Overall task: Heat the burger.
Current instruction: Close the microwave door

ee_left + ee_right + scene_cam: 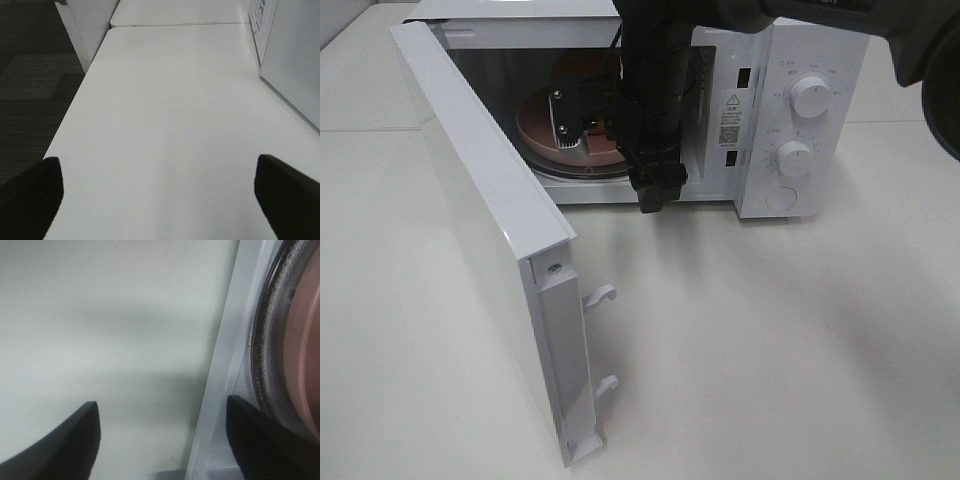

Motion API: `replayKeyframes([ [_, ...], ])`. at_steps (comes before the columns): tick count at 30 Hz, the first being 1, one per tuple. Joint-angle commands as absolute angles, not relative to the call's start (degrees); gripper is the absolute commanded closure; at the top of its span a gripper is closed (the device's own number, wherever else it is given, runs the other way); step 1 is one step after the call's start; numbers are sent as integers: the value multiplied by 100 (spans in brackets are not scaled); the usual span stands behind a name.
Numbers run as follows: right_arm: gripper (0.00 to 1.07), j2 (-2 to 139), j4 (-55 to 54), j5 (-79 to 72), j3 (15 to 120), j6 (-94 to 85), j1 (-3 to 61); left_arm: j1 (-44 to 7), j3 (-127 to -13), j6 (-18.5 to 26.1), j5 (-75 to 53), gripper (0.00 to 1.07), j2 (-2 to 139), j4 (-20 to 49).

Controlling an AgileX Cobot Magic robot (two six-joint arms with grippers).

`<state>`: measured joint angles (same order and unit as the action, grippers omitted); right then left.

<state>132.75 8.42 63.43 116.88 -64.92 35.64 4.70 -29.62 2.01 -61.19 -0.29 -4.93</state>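
White microwave [800, 110], door [480, 250] open, pink plate [535, 125] inside, right claw [650, 203] hanging at its sill

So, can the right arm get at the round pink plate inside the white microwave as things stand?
Probably yes. The door of the microwave stands wide open, and the right gripper, open and empty, sits at the cavity's front edge with the pink plate on the glass turntable just ahead; nothing shows between.

Bright, even light falls from above on the white table [800, 340], which looks slightly washed out. My right arm [655, 90] throws only a soft, pale shadow in front of the microwave [820, 125], and its inside is dimmer. My right wrist view is blurred, probably too close; my left wrist view is sharper.
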Motion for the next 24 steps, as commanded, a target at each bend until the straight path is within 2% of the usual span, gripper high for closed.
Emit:
replayKeyframes([
  [1,36,13184,773,6463,11711,-6537,3570,435,-2951,178,-6068,9,-63,-516],
  [15,36,13052,705,7002,11625,-6497,3570,435,-2951,178,-6068,9,-63,-516],
  [24,36,12416,676,6744,10674,-6417,3564,435,-2951,178,-6068,9,-63,-516],
])
